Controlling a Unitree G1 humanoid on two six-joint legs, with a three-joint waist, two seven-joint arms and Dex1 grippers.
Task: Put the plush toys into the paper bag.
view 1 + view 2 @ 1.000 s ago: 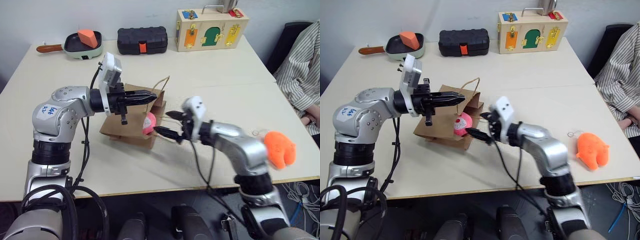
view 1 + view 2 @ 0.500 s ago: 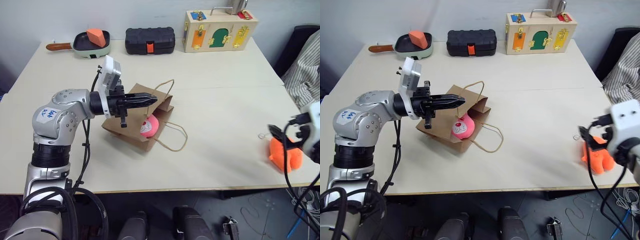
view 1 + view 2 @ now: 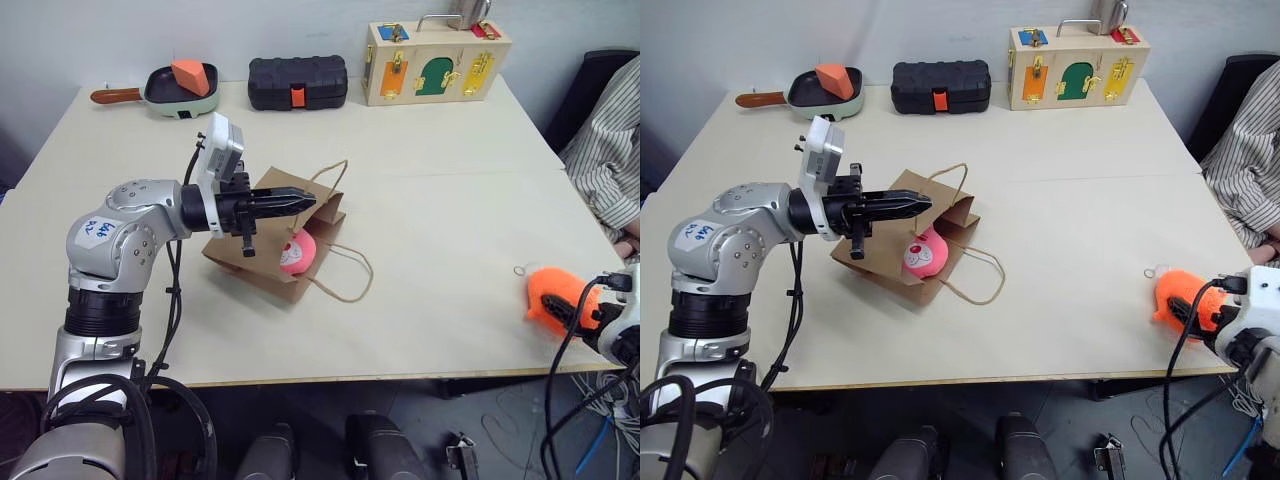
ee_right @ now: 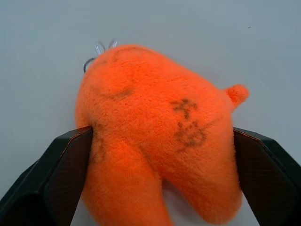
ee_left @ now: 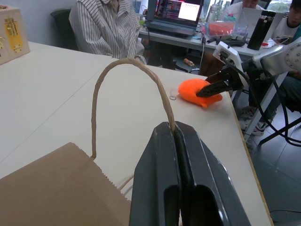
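Lying on its side near the middle of the worktop (image 3: 420, 200), the paper bag (image 3: 262, 262) is being held by one twisted loop handle (image 5: 123, 84), which is being pinched in the clenched jaws of the left gripper (image 3: 300, 201); the gripper is being held level above the bag. The pink bear-face toy (image 3: 297, 251) is being seen in the bag's mouth, partly inside. The second loop handle (image 3: 345, 280) is lying flat on the worktop to the right of the bag. Near the right front edge, the orange plush toy (image 4: 155, 136) is resting on the worktop and is being straddled by the spread jaws of the right gripper (image 3: 1185, 309), with a finger at each flank; whether it is being squeezed cannot be told. Its key ring (image 3: 520, 270) is lying just beside it.
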